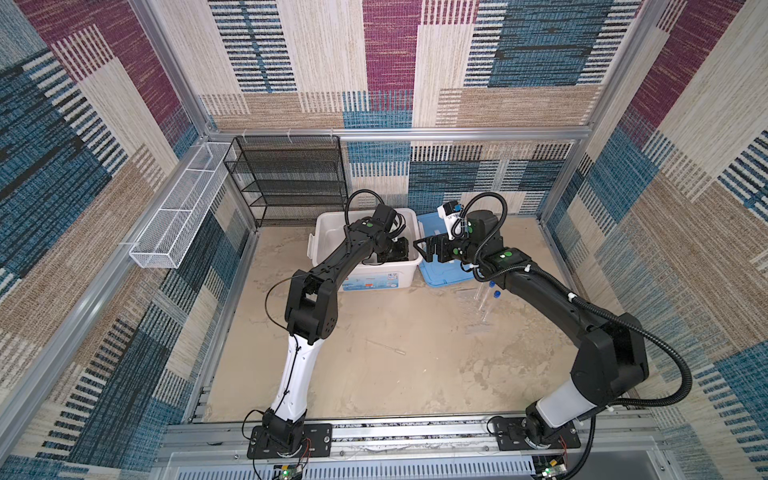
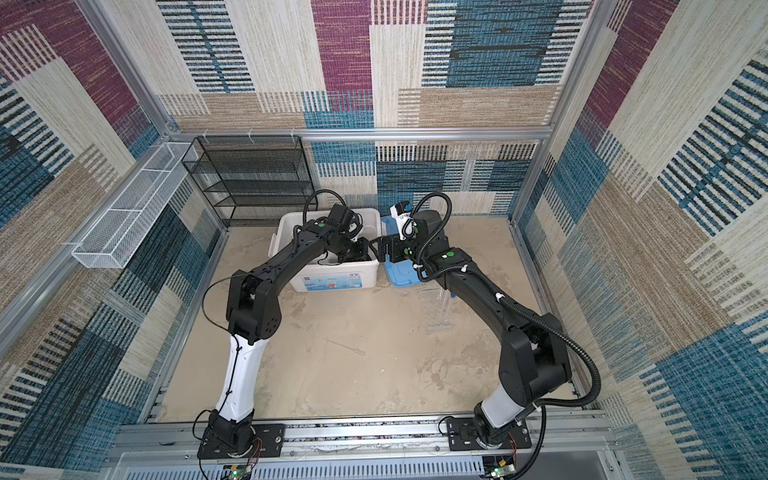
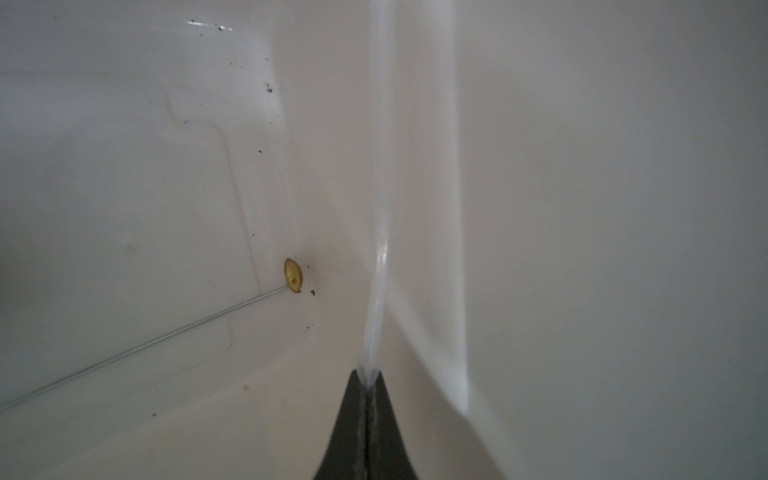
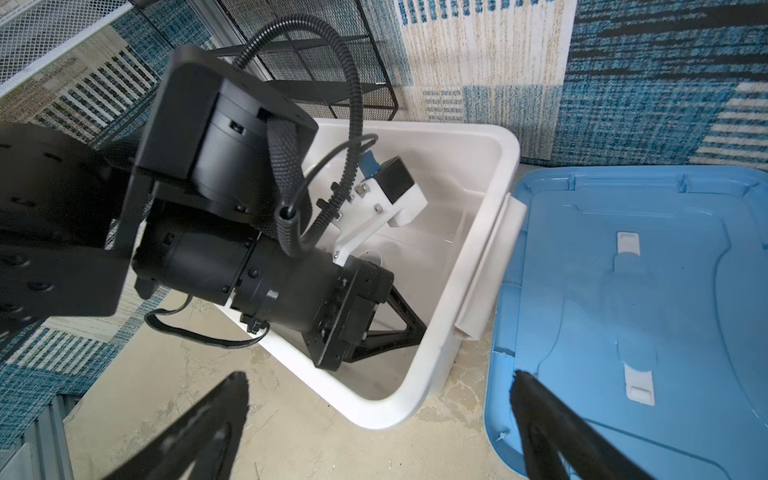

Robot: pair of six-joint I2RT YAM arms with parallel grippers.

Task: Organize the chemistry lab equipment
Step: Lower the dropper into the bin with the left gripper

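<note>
My left gripper (image 3: 368, 374) is down inside the white bin (image 1: 324, 232), shut on a clear dropper (image 3: 377, 307) that sticks out past its tips along the bin wall (image 3: 582, 208). The thin metal rod with its brass spoon tip (image 3: 293, 276) lies on the bin floor beside it. My right gripper (image 4: 379, 376) hangs open and empty above the bin's near corner (image 4: 386, 415) and the blue lid (image 4: 623, 291). Two clear blue-capped tubes (image 1: 484, 305) (image 2: 446, 303) lie on the table under the right arm. Another clear dropper (image 1: 386, 347) (image 2: 345, 347) lies mid-table.
The blue lid (image 1: 444, 274) lies flat to the right of the bin. A black mesh shelf (image 1: 286, 178) stands against the back wall, and a white mesh basket (image 1: 183, 208) hangs on the left rail. The left arm's wrist (image 4: 291, 282) fills much of the bin's opening.
</note>
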